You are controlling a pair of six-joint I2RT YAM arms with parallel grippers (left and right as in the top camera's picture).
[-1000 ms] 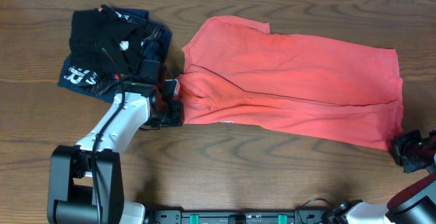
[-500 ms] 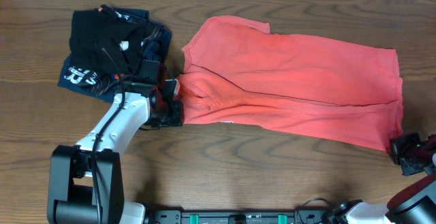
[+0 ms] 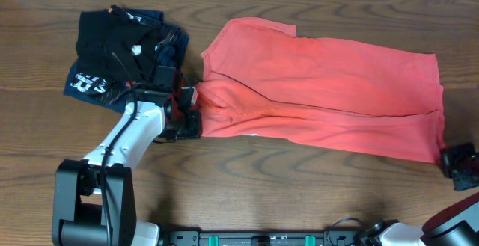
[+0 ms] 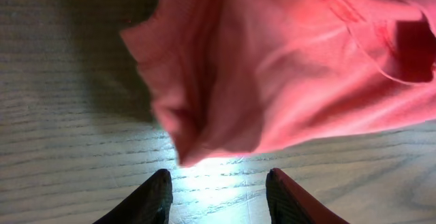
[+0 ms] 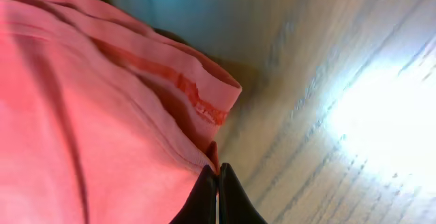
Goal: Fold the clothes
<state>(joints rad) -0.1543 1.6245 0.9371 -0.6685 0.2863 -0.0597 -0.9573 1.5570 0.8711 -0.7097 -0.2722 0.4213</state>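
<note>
Pinching the hem of the T-shirt (image 3: 322, 89), the right end effector (image 5: 218, 174) is needing an even lift while the left end effector (image 4: 218, 181) is standing half-open.

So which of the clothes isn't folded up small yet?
The coral-red T-shirt, lying long across the table; the black garment and the navy garment sit in a small folded pile.

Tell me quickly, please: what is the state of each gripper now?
Left gripper: open, holding nothing, at the T-shirt edge.
Right gripper: closed, pinching a corner of the T-shirt hem.
</note>
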